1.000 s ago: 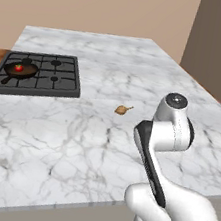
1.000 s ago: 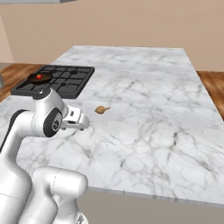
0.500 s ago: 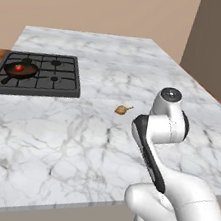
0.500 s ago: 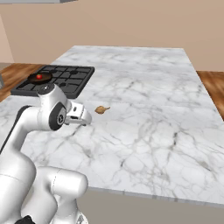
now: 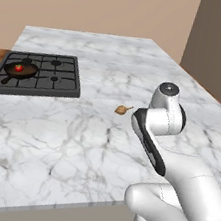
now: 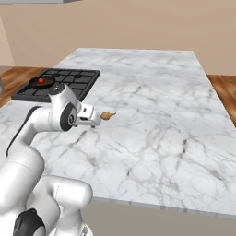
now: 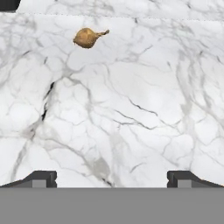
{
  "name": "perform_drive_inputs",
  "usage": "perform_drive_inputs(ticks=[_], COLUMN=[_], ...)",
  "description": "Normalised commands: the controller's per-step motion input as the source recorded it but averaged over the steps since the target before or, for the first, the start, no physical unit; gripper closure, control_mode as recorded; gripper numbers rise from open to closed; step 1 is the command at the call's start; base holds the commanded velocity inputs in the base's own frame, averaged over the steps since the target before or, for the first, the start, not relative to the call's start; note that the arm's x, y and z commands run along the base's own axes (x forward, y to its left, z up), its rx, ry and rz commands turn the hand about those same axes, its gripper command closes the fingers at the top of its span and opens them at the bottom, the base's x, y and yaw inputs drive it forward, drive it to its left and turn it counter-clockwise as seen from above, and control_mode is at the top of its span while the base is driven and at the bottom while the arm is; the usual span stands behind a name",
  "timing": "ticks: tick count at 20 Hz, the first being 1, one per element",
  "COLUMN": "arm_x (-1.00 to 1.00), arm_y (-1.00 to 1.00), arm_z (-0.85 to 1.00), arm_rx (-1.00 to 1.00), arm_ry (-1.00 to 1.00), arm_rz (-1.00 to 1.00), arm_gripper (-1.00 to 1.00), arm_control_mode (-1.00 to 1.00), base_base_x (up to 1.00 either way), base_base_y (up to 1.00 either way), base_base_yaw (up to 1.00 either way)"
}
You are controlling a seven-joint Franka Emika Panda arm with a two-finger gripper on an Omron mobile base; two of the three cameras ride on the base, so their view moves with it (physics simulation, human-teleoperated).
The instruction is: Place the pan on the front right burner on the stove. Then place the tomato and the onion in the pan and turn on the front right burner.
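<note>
Since the picture from a second ago, our arm has reached a little farther forward over the desk, while the onion, the pan and the tomato have stayed where they were.

Our tool [image 7: 112,177] is wide open and holds nothing. In the hand view its two dark tips stand far apart at the bottom, with bare marble between them. In the right base view the tool [image 6: 93,120] hangs low over the desk, just beside the onion but not touching it.

The onion [image 7: 89,37] lies on its side on the white marble desk [image 5: 77,142], with its pointy stem sticking out. In the hand view it sits up near the top, well ahead of the tips. We see it in the left base view [image 5: 123,109] too, lying just past the arm, and in the right base view [image 6: 108,115].

Farther off, the stove [image 5: 60,87] is set into the desk. The pan [image 5: 20,70] sits on one of its burners, on the side far from the onion, with its thin handle pointing toward the desk's front edge. The red tomato [image 5: 18,67] lies inside the pan. From the right base view we see the pan [image 6: 42,82] and tomato [image 6: 41,80] just behind the arm's top.
</note>
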Motion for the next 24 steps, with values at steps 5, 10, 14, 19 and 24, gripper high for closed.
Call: perform_drive_inputs(ticks=[5, 10, 14, 19, 24], arm_x=[0.17, 0.12, 0.18, 0.25, 0.32], arm_y=[0.00, 0.00, 0.00, 0.01, 0.04], arm_z=[0.00, 0.00, 0.00, 0.00, 0.00], arm_rx=[0.00, 0.02, 0.02, 0.02, 0.03], arm_ry=[0.00, 0.00, 0.00, 0.00, 0.00], arm_rz=[0.00, 0.00, 0.00, 0.00, 0.00], arm_gripper=[-1.00, -1.00, -1.00, -1.00, -1.00], arm_control_mode=[-1.00, -1.00, -1.00, -1.00, -1.00], base_base_x=[0.00, 0.00, 0.00, 0.00, 0.00], base_base_y=[0.00, 0.00, 0.00, 0.00, 0.00], base_base_yaw=[0.00, 0.00, 0.00, 0.00, 0.00])
